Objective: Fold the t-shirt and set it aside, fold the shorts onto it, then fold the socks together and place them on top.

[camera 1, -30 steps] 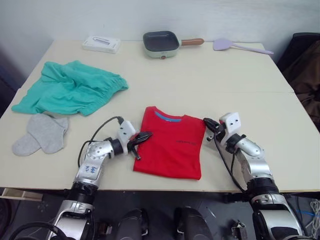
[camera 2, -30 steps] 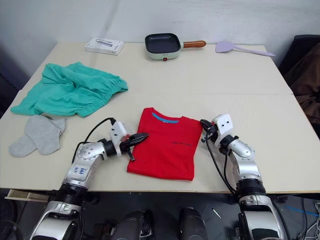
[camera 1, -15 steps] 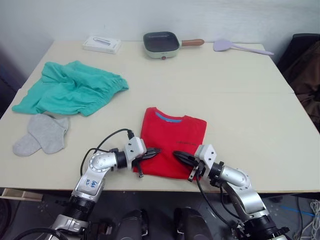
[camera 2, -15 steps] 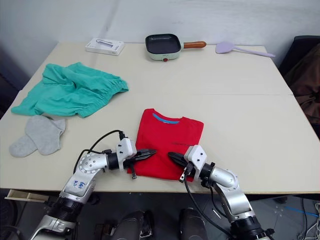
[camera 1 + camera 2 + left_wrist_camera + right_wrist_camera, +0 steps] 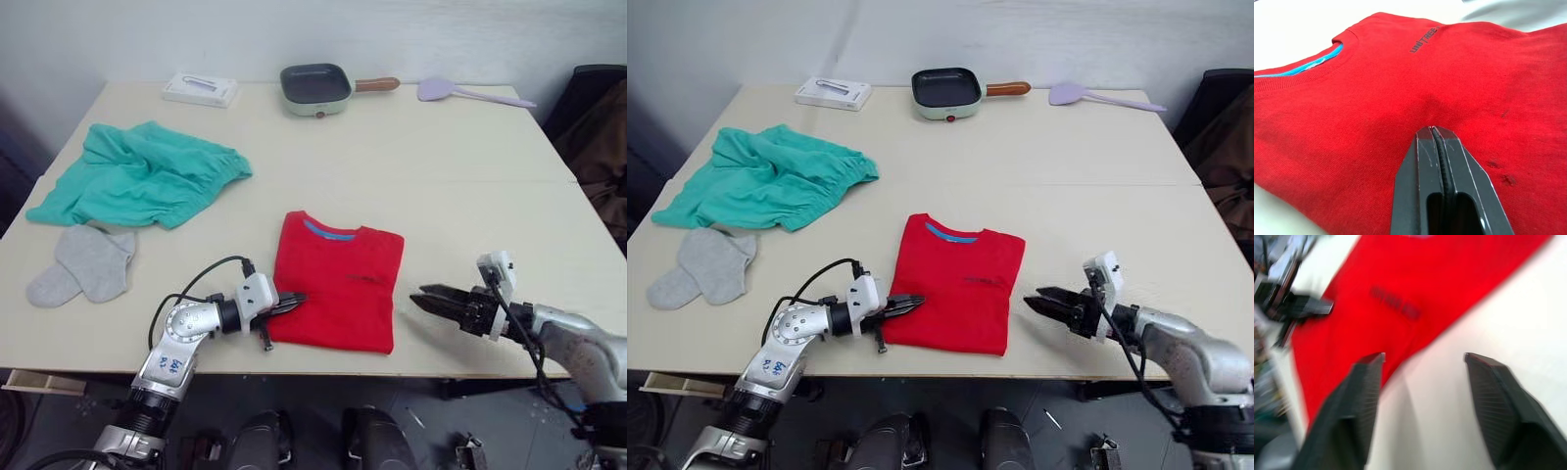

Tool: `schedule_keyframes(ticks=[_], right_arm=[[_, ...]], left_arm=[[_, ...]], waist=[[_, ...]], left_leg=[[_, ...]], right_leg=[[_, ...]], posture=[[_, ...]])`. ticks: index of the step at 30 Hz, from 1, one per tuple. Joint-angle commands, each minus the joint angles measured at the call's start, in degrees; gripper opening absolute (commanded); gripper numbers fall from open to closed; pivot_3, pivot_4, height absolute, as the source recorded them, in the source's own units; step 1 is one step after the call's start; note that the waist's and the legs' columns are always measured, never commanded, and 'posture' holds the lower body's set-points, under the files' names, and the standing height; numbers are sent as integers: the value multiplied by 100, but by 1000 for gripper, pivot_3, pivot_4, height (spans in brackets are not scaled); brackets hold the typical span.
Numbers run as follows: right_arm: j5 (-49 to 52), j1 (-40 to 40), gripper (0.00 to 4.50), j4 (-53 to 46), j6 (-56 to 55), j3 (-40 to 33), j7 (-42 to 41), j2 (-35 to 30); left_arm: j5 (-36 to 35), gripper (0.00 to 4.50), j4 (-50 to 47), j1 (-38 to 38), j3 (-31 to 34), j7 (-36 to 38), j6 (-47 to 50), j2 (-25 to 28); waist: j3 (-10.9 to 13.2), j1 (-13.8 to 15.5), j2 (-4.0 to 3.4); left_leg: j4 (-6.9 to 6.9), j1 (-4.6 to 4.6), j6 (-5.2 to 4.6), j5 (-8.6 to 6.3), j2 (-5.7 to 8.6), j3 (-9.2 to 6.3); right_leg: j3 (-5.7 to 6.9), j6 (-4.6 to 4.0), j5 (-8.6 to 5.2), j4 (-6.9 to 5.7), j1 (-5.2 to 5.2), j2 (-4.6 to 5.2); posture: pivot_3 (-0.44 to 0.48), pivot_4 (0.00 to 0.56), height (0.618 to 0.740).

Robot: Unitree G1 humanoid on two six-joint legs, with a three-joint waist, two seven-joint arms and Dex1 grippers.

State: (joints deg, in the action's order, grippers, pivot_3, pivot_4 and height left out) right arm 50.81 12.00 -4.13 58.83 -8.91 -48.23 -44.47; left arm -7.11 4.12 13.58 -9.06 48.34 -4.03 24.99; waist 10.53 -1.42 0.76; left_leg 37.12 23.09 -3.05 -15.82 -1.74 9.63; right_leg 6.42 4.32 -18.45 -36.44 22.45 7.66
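Since half a second ago our right gripper (image 5: 431,298) swings off the t-shirt (image 5: 338,279) to its right, fingers spread; our left gripper (image 5: 291,302), pinched shut, pins the shirt's lower-left edge at frame centre to steady it.

The right wrist view is smeared with blur, so the dark mark (image 5: 1396,303) on the t-shirt (image 5: 1415,289) cannot be read. In the left wrist view, the left end effector (image 5: 1436,134) perhaps pinches cloth, but its tips hide the contact.
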Motion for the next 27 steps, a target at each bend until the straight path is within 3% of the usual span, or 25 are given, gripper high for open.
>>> schedule_keyframes(ticks=[1, 2, 8, 13, 19, 22, 27], right_arm=[[376, 627, 4118, 334, 1362, 142, 290, 54], [293, 795, 4423, 418, 1511, 255, 348, 82], [288, 1698, 4469, 1009, 2830, 356, 860, 786], [83, 1765, 4469, 956, 3074, 533, 1086, 1109], [140, 1805, 4469, 950, 3316, 238, 1299, 1584], [154, 1860, 3876, 1091, 3367, -81, 1656, 1879], [5, 1789, 2160, 849, 3357, -152, 2033, 2044]], left_arm=[[31, 0, 142, -8, -85, 3, -8, -69], [33, 0, 142, -6, -91, 0, -10, -78], [24, 0, 90, -44, -84, -17, -4, -94], [24, 0, 61, -64, -66, -34, 4, -94], [27, 0, 52, -68, -31, -37, -5, -72], [19, 0, 62, -61, -4, -31, -11, -49], [-4, 0, 50, -25, 35, -27, 10, -21]], waist=[[-2, -2, -3], [-5, -7, -8], [-14, -7, -13], [-44, -9, -14], [-68, -27, -13], [-67, -28, -13], [-65, -24, -16]], left_leg=[[1, 2, 1, 0, 1, 0], [2, 2, 0, 0, 1, 0], [0, 7, 3, 0, 2, 0], [-2, 8, 3, 1, 2, 1], [-6, 7, 7, -5, -1, 1], [-8, 7, 8, -5, -1, 1], [-11, 9, 12, -6, -1, 3]], right_leg=[[0, 0, 0, 0, 1, 1], [0, 0, 0, 0, 1, 1], [4, -1, 1, 3, 2, 1], [8, -1, 1, 9, 1, 1], [8, -1, 1, 12, 0, -3], [8, -1, 1, 13, 1, -4], [7, -1, 1, 14, 4, -4]], posture=[[0, 150, 740], [0, 150, 740], [0, 150, 740], [0, 150, 740], [0, 150, 740], [0, 150, 740], [0, 150, 740]])
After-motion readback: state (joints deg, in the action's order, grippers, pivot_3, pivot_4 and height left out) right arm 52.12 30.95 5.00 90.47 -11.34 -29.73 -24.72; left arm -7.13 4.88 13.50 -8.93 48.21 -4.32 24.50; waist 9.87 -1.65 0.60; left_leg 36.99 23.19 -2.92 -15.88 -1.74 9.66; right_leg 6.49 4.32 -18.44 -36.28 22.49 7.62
